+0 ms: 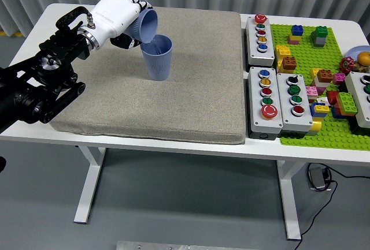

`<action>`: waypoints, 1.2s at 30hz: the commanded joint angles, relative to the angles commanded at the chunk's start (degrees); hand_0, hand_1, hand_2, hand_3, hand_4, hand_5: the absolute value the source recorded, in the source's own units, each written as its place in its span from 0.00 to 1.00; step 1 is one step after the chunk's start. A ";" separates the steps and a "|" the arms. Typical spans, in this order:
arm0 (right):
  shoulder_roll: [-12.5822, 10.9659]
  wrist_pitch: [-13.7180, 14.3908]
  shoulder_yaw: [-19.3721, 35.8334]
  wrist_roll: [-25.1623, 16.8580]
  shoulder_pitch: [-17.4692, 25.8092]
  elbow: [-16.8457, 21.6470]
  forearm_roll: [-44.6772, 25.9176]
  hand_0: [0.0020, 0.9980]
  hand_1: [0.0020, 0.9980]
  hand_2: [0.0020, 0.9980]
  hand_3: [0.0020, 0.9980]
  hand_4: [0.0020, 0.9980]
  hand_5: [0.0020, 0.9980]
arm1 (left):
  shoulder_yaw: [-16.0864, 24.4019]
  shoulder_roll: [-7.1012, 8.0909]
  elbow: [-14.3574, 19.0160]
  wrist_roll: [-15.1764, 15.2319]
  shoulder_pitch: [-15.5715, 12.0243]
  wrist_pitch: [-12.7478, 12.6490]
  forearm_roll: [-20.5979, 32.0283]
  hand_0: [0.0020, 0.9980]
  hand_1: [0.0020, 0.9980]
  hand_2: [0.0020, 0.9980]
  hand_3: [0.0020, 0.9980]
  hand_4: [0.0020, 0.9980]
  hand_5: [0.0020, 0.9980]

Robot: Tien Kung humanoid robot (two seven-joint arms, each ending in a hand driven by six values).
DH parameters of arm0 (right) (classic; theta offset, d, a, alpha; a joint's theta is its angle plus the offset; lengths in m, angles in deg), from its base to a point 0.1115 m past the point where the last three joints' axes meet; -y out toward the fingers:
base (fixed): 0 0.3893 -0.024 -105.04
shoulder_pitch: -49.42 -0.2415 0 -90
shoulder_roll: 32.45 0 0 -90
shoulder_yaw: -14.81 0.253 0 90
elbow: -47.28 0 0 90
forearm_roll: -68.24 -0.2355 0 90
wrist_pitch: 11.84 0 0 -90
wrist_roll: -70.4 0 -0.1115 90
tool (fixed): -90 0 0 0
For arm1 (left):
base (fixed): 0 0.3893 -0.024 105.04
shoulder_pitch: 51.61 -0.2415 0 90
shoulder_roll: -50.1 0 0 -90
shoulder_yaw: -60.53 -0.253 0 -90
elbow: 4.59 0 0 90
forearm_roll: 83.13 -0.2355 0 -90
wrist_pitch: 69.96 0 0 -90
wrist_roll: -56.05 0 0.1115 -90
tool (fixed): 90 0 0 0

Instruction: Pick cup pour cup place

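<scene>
Cup [144,23] in left hand [114,14], tilted

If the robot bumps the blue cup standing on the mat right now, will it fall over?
Probably, yes. The standing cup is tall with a narrower base, so a sideways knock could tip it. It looks like light plastic, so it might slide too, though the grey mat may grip it a bit. The left hand tilts the other cup right above its rim.

cups: 2 — tilted cup [144,25], upright cup [158,57] | button boxes: 4 | green baseplate [300,129]: 1 | mat [173,100]: 1
</scene>
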 joint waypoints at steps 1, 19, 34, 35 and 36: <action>0.00 0.01 -0.02 0.01 0.04 0.00 0.00 0.69 0.66 0.60 0.58 0.00 0.18 | -0.05 0.12 -0.01 -0.09 0.06 -0.02 -0.10 0.48 0.51 0.52 0.52 0.72 0.05; 0.08 0.00 -0.20 0.14 0.37 0.05 0.00 0.69 0.66 0.60 0.58 0.00 0.18 | -3.27 0.78 0.18 -0.43 1.57 -0.62 -0.90 0.48 0.50 0.52 0.52 0.71 0.07; 0.08 0.01 -0.15 0.10 0.32 0.03 0.00 0.69 0.65 0.60 0.58 0.00 0.18 | -2.74 0.91 0.78 -0.49 1.39 -0.86 -0.91 0.48 0.50 0.52 0.52 0.71 0.07; 0.08 0.02 -0.16 0.10 0.30 0.03 0.00 0.69 0.65 0.60 0.58 0.00 0.18 | -2.32 0.91 0.84 -0.28 1.17 -1.10 -0.12 0.48 0.50 0.52 0.52 0.71 0.07; 0.08 0.03 -0.17 0.09 0.28 0.02 0.00 0.69 0.65 0.60 0.58 0.00 0.18 | -1.81 0.92 0.89 -0.01 0.90 -1.43 1.18 0.48 0.50 0.52 0.52 0.71 0.07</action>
